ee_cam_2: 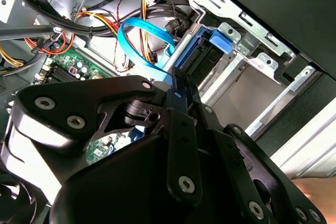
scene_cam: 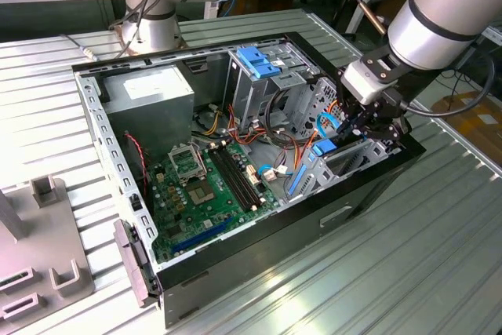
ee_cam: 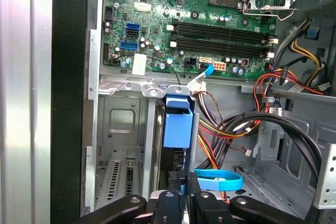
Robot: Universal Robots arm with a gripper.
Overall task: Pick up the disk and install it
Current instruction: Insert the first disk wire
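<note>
One disk (ee_cam: 177, 121): on edge in the drive bay (ee_cam: 121, 124), long axis running from gripper (ee_cam: 184, 183) toward motherboard (ee_cam: 157, 24).
Pincer: clenched on the disk's blue rail.

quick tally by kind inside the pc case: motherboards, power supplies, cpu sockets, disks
motherboard: 1
power supply: 1
cpu socket: 1
disk: 1
total: 4
</note>
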